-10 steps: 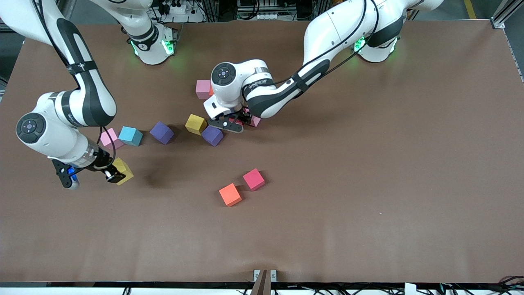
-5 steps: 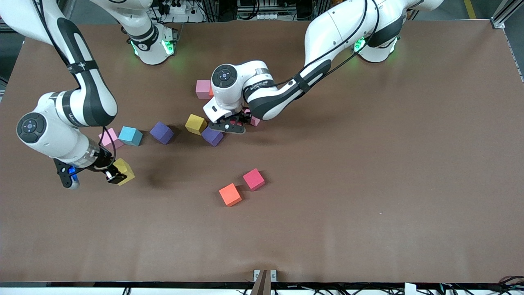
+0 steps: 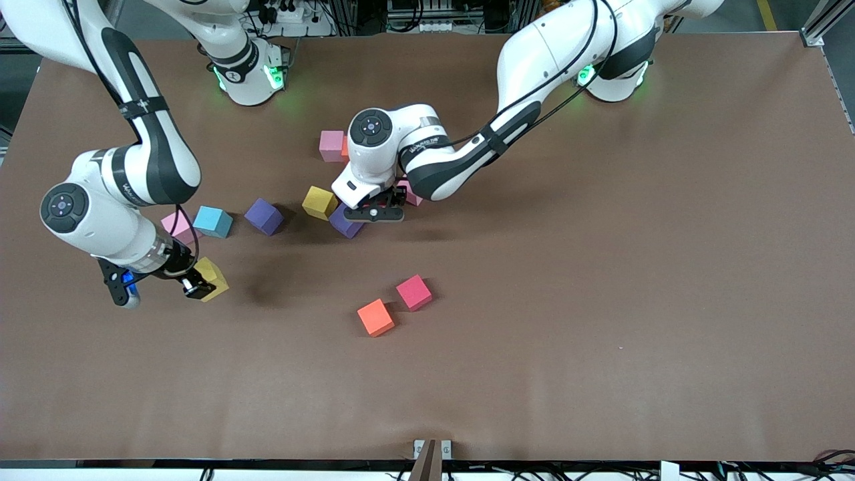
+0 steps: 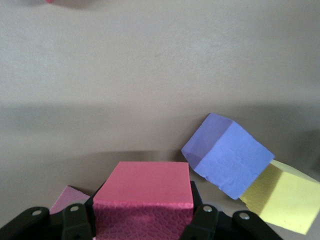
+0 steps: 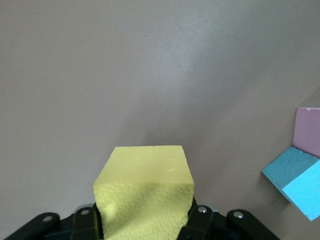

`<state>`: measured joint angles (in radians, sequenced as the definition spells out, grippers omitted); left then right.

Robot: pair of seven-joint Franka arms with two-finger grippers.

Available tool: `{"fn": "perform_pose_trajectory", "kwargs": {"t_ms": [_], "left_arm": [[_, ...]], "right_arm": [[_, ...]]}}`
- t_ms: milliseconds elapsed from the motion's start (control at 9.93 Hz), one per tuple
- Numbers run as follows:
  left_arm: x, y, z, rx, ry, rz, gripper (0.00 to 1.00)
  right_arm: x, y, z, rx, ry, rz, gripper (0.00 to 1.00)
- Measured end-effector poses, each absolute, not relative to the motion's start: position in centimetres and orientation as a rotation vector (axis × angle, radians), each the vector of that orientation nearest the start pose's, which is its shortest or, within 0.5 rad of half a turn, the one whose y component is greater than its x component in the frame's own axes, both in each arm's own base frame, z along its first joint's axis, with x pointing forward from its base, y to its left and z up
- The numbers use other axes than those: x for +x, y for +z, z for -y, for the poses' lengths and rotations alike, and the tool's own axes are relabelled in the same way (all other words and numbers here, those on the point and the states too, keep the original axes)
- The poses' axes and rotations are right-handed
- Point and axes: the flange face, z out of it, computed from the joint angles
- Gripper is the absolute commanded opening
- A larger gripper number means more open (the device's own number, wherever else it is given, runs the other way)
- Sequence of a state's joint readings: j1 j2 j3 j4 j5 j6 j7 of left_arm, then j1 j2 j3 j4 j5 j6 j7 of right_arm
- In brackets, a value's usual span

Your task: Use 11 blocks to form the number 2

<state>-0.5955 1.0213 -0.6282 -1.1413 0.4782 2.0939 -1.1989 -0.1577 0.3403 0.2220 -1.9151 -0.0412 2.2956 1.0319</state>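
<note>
The blocks lie scattered and no number 2 shows. My left gripper (image 3: pixel 382 204) is shut on a pinkish-red block (image 4: pixel 142 192), low beside a purple block (image 3: pixel 346 224) and a yellow block (image 3: pixel 319 202). My right gripper (image 3: pixel 199 286) is shut on a second yellow block (image 3: pixel 212 277), lifted over bare table toward the right arm's end. A pale pink block (image 3: pixel 174 222), a light blue block (image 3: pixel 214 222) and another purple block (image 3: pixel 264 216) sit in a loose row near it. An orange block (image 3: pixel 375 317) and a deep pink block (image 3: pixel 414 292) lie nearest the front camera.
Two more pale pink blocks show, one (image 3: pixel 330 145) by the left arm's wrist and one (image 3: pixel 412 195) half hidden under its forearm. The left forearm (image 3: pixel 461 157) stretches low over the table's middle. The brown table (image 3: pixel 601 300) is bare toward the left arm's end.
My right gripper has carried the yellow block a little toward the table's middle. My left gripper has shifted slightly with its pinkish-red block, closer over the purple block.
</note>
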Motion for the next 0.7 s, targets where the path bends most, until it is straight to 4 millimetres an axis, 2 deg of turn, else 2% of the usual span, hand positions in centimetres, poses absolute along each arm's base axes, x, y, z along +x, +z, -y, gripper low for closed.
{"fn": "perform_pose_trajectory", "kwargs": {"t_ms": [403, 705], "left_arm": [[41.0, 22.6, 65.2, -3.244, 0.121, 0.05, 0.0], [40.1, 21.6, 65.6, -3.234, 0.138, 0.03, 0.0]], "right_arm": [[62.4, 32.6, -3.2, -2.738, -0.031, -1.411, 0.0], [62.4, 32.6, -3.3, -2.738, -0.031, -1.41, 0.0]]}}
